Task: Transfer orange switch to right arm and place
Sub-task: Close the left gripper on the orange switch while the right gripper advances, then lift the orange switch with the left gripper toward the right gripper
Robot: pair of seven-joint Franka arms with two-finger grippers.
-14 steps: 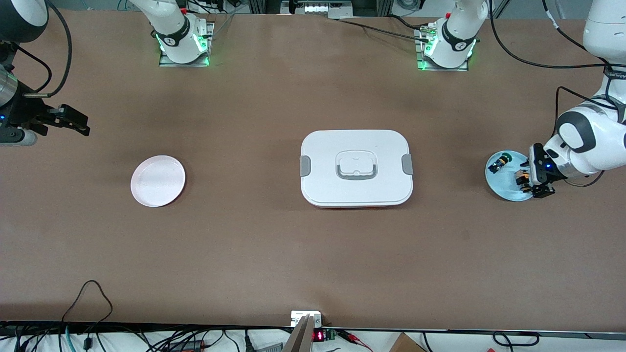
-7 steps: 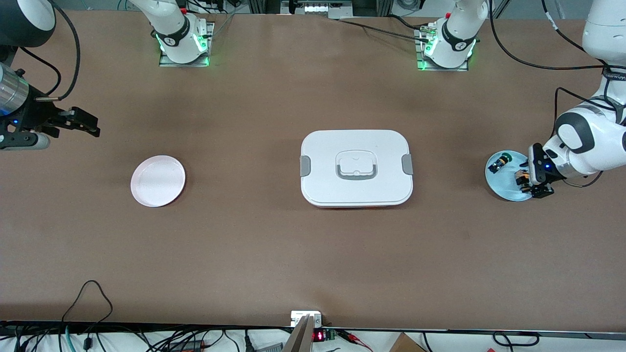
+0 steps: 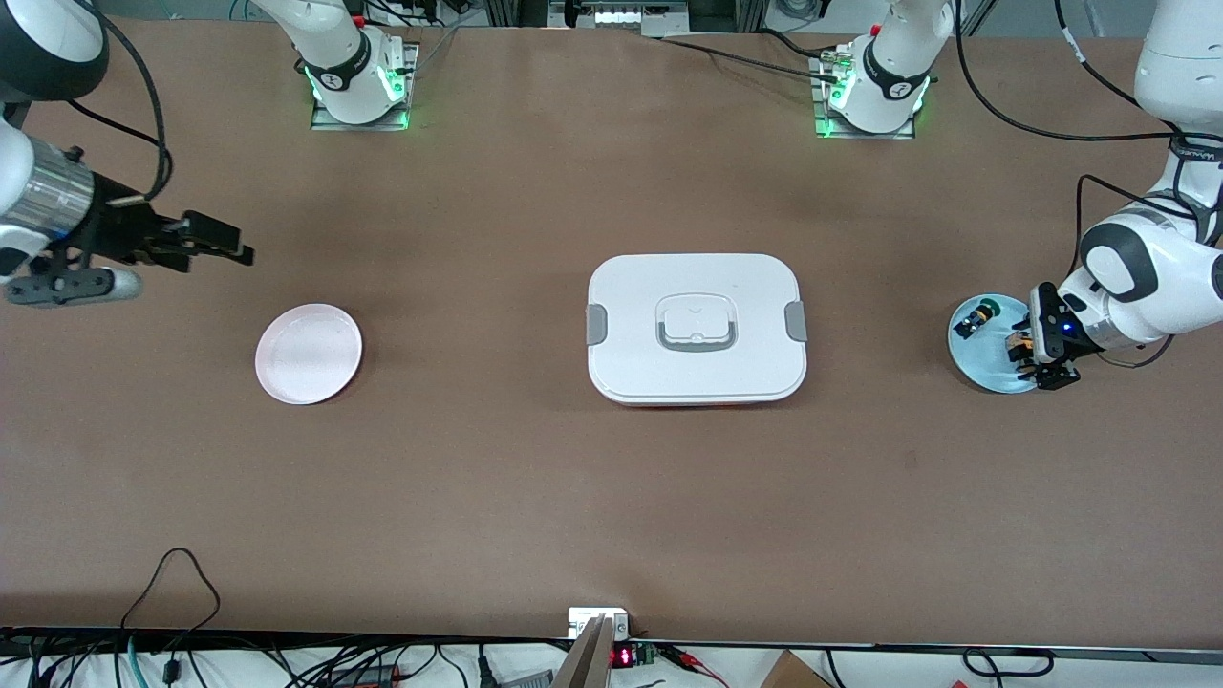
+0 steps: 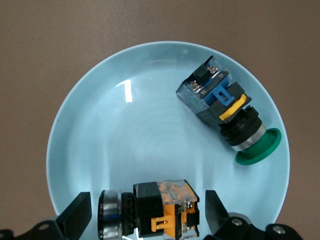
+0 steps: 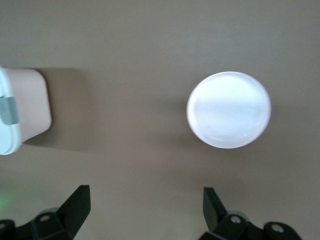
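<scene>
The orange switch (image 4: 160, 210) lies on its side on a light blue plate (image 4: 125, 140) at the left arm's end of the table. My left gripper (image 4: 145, 205) is down over the plate, open, with a finger on each side of the switch and a gap showing on both sides. In the front view the orange switch (image 3: 1019, 349) sits at the left gripper (image 3: 1030, 346) on the blue plate (image 3: 984, 371). My right gripper (image 3: 234, 251) hangs open and empty over bare table at the right arm's end, its fingers (image 5: 75, 207) spread wide.
A green-capped switch (image 4: 225, 115) with a blue-yellow body lies on the same blue plate, also seen as the green-capped switch (image 3: 976, 317). A pale pink plate (image 3: 309, 354) sits near the right gripper. A white lidded box (image 3: 696, 287) stands mid-table.
The right gripper has moved toward the middle of the table, still open. The left gripper has stayed over the blue plate, shifting only slightly around the orange switch.
</scene>
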